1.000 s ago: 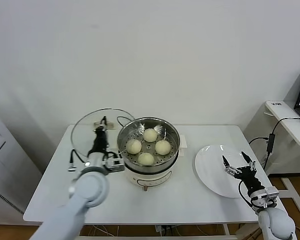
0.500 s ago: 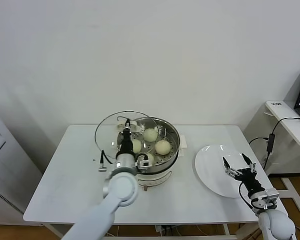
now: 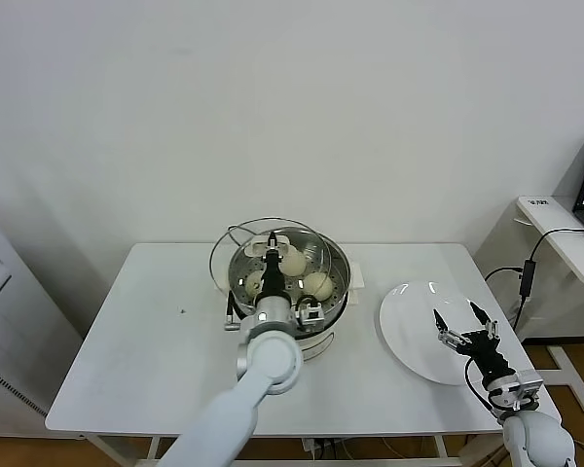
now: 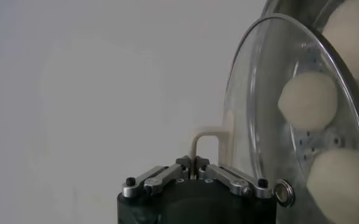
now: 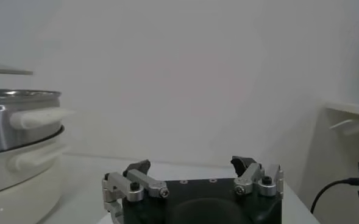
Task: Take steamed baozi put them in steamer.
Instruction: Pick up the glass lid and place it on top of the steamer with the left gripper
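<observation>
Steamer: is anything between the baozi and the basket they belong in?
Nothing: the baozi already sit in the steamer. The left gripper, shut on the glass lid handle, holds it over them.

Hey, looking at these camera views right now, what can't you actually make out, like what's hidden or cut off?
- Fourth bun: head view shows only three buns clearly; the left gripper and glass lid cover the rest of the steamer.
- Lid contact: left wrist view shows the left gripper shut on the lid handle, not whether the lid rests on the rim.
- Plate: absent from right wrist view, below the open right gripper.
</observation>
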